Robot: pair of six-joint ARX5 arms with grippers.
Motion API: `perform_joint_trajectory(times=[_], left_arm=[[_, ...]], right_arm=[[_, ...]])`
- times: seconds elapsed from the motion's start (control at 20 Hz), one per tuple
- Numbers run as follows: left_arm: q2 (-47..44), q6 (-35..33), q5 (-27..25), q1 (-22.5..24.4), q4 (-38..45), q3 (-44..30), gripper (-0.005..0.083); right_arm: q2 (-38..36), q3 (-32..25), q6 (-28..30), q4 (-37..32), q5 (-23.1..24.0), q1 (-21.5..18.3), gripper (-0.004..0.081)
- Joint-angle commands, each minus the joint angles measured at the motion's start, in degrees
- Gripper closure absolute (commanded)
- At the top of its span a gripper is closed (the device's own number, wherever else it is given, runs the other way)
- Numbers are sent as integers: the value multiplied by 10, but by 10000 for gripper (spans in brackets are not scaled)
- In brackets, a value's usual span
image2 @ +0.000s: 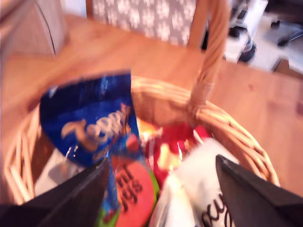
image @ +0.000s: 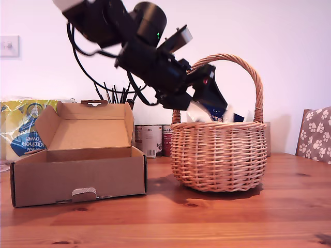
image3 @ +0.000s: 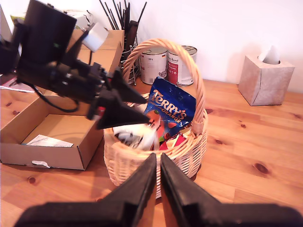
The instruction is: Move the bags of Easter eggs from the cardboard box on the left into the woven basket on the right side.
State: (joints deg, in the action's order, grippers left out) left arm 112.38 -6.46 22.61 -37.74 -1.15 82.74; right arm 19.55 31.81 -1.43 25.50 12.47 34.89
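Note:
The woven basket (image: 217,160) stands on the wooden table toward the exterior view's right. It holds a dark blue bag with orange lettering (image3: 173,109), a red bag (image2: 170,146) and a white bag (image3: 135,137). My first gripper (image: 207,109) hangs open just above the basket's rim (image2: 236,137), under the handle. Its fingers (image2: 71,198) are spread over the bags and grip nothing. The cardboard box (image: 77,181) sits open at the exterior view's left. My second gripper (image3: 152,189) is shut on nothing, short of the basket, and is out of the exterior view.
A flat white slip (image3: 45,140) lies inside the box. Behind stand a paper towel pack (image: 20,129), tins (image3: 154,64), a utensil holder (image3: 128,33) and a tissue box (image3: 262,80). A patterned chair (image: 315,134) is at the exterior view's right edge.

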Motion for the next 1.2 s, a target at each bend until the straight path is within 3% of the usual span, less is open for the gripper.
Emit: perform_joint_trajectory(times=[0.0, 0.05, 0.2, 0.25, 0.45, 0.65, 0.9, 1.15], left_arm=[[-39, -9, 2, -1, -34, -2, 136], [-55, -15, 2, 0, -65, -2, 230], [-96, -31, 2, 5, -143, -2, 683], [-106, -31, 2, 8, -166, -2, 793], [-148, -31, -4, 24, -194, -42, 793], [-238, -28, -25, 38, -133, -156, 793], [-385, -14, -87, 68, -64, -307, 793], [-517, -4, -137, 96, -76, -371, 793]], right_arm=[[-3, -9, -2, 0, -2, -2, 781], [-2, -9, -1, 2, -4, -2, 781], [2, -9, -3, 7, -5, -2, 781], [3, -9, -3, 7, -6, -2, 781], [21, -9, -16, 5, -41, -2, 781], [46, -9, -17, -63, -81, -2, 781], [103, -9, -19, -132, -85, -2, 781], [158, -5, -16, -224, -90, -2, 781]])
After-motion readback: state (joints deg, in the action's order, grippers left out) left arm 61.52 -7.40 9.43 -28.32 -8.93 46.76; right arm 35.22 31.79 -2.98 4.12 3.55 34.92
